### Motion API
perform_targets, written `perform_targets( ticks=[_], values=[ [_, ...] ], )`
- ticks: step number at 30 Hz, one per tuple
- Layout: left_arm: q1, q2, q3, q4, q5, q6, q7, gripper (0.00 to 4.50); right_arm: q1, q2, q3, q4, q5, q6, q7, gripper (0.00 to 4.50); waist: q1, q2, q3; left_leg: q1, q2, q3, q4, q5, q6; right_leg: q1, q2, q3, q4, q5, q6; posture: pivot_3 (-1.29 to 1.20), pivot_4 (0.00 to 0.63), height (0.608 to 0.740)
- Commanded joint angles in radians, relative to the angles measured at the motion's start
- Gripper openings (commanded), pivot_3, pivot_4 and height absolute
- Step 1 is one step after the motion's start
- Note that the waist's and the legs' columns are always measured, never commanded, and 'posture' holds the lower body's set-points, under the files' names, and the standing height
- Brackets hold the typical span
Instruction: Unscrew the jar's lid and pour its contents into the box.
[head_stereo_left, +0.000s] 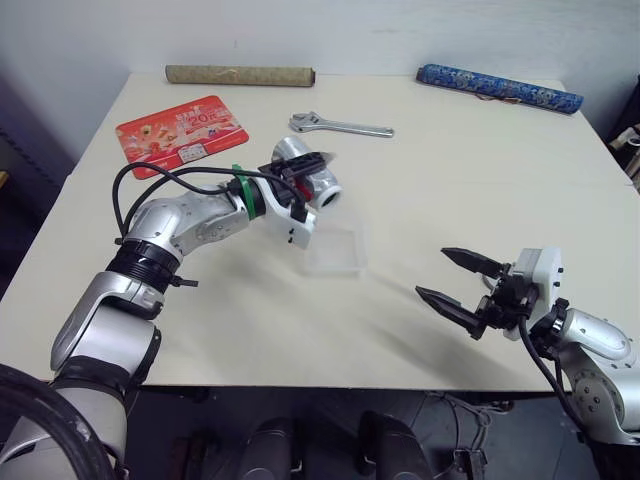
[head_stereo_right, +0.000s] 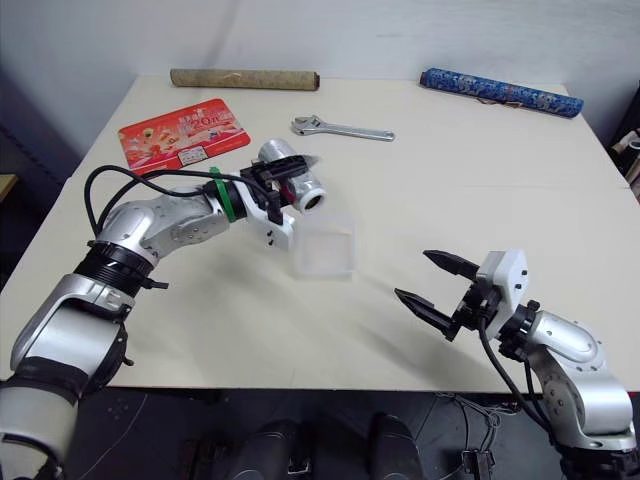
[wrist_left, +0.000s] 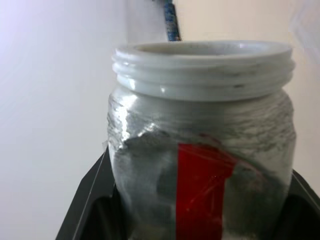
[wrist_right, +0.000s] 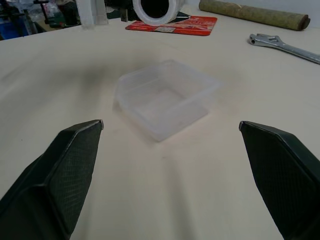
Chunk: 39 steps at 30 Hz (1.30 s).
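Cream tabletop below me: the pour is in hand. Left gripper clenches the jar, lid off, tipped nearly level, its mouth aimed at about four o'clock above the box. Next I'd expect more tilt, mouth kept over the box. Right gripper hangs released at five o'clock, fingers spread.

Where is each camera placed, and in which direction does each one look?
Left and right eye views: on the head, looking forward and down at the beige table; both arms show.
Left wrist view: on the left wrist, looking along the clear, red-labelled, lidless jar in the left gripper; black fingers show.
Right wrist view: on the right wrist, facing the translucent whitish box; open right gripper shows.
Shared: jar and box.
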Motion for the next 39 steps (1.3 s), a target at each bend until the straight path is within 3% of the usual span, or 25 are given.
perform_targets(
  ticks=[1,5,8,15,20,24,27,29,31,33,35,39],
  values=[
    [-0.077,0.020,-0.103,-0.018,0.252,0.122,0.302,2.35,0.000,0.009,0.005,-0.048,0.004,-0.004,-0.013,4.47,0.002,0.000,0.000,0.000,0.000,0.000,0.000,0.000,0.000,0.000,0.000,0.000,0.000,0.000,0.000,0.00,0.150,0.740],
    [-0.124,0.013,-0.229,0.011,0.443,0.260,0.533,2.35,0.001,0.013,0.011,-0.055,0.006,-0.002,-0.023,4.47,0.003,-0.001,0.000,-0.003,-0.001,-0.001,0.001,0.000,0.002,-0.002,-0.001,0.000,0.000,0.000,0.001,0.00,0.150,0.740],
    [-0.137,0.003,-0.293,0.021,0.544,0.382,0.609,2.35,0.000,0.015,0.013,-0.058,0.010,-0.002,-0.028,4.47,0.002,-0.001,0.000,-0.004,-0.001,-0.001,0.001,0.000,0.003,-0.002,-0.001,0.000,0.000,0.000,0.001,0.00,0.150,0.740],
    [-0.154,-0.006,-0.338,0.066,0.582,0.480,0.639,2.35,-0.005,0.026,0.022,-0.066,0.016,0.004,-0.044,4.47,0.001,-0.001,0.000,-0.005,-0.001,-0.001,0.002,0.001,0.003,-0.003,-0.001,-0.001,0.001,0.000,0.001,0.00,0.150,0.740],
    [-0.149,0.011,-0.320,0.042,0.493,0.385,0.608,2.35,-0.001,0.033,0.025,-0.067,0.016,0.004,-0.047,4.47,0.001,-0.001,0.000,-0.005,-0.001,-0.002,0.002,0.001,0.003,-0.003,-0.001,-0.001,0.002,0.000,0.001,0.00,0.150,0.740],
    [-0.132,0.032,-0.230,0.056,0.250,0.155,0.492,2.35,-0.003,0.037,0.021,-0.058,0.021,0.006,-0.041,4.47,-0.001,-0.001,0.000,-0.005,-0.001,-0.002,0.003,0.001,0.003,-0.003,-0.002,-0.001,0.002,0.000,0.001,0.00,0.150,0.740],
    [-0.071,0.028,-0.076,0.146,-0.268,-0.134,0.131,2.35,-0.008,0.032,0.014,-0.045,0.023,-0.007,-0.021,4.47,-0.002,-0.001,0.000,-0.004,-0.001,-0.002,0.003,0.001,0.002,-0.003,-0.003,-0.001,0.003,0.000,0.001,0.00,0.150,0.740],
    [0.013,0.014,0.035,0.128,-0.676,-0.107,-0.238,2.35,-0.018,0.033,0.010,-0.028,0.010,-0.040,0.000,4.47,-0.006,-0.001,0.000,-0.003,-0.001,-0.002,0.004,0.001,0.002,-0.003,-0.004,-0.001,0.004,0.000,0.001,0.00,0.150,0.740],
    [0.106,-0.008,0.163,0.025,-1.039,0.135,-0.605,2.35,-0.030,0.045,0.013,-0.001,0.005,-0.119,0.070,4.47,-0.013,-0.001,0.000,-0.002,-0.001,-0.002,0.005,0.002,0.002,-0.003,-0.004,-0.001,0.006,0.000,0.000,0.00,0.150,0.740],
    [0.187,-0.012,0.301,-0.108,-1.328,0.446,-0.826,2.35,-0.039,0.056,0.019,0.023,0.008,-0.182,0.132,4.47,-0.022,-0.001,0.000,-0.002,-0.001,-0.002,0.007,0.002,0.001,-0.002,-0.003,-0.001,0.009,0.000,0.000,0.00,0.150,0.740],
    [0.273,0.008,0.429,-0.196,-1.470,0.611,-0.867,2.35,-0.045,0.069,0.023,0.038,0.028,-0.216,0.177,4.47,-0.029,-0.001,0.000,-0.002,-0.001,-0.002,0.009,0.002,0.001,-0.001,-0.002,-0.001,0.010,0.000,0.000,0.00,0.150,0.740],
    [0.486,0.051,0.640,-0.316,-1.593,0.784,-0.852,2.35,-0.056,0.102,0.037,0.046,0.058,-0.254,0.236,4.47,-0.039,-0.001,0.000,0.005,-0.001,-0.002,0.008,0.002,0.001,0.003,-0.001,0.001,0.012,0.000,0.000,0.00,0.150,0.740]
  ],
)
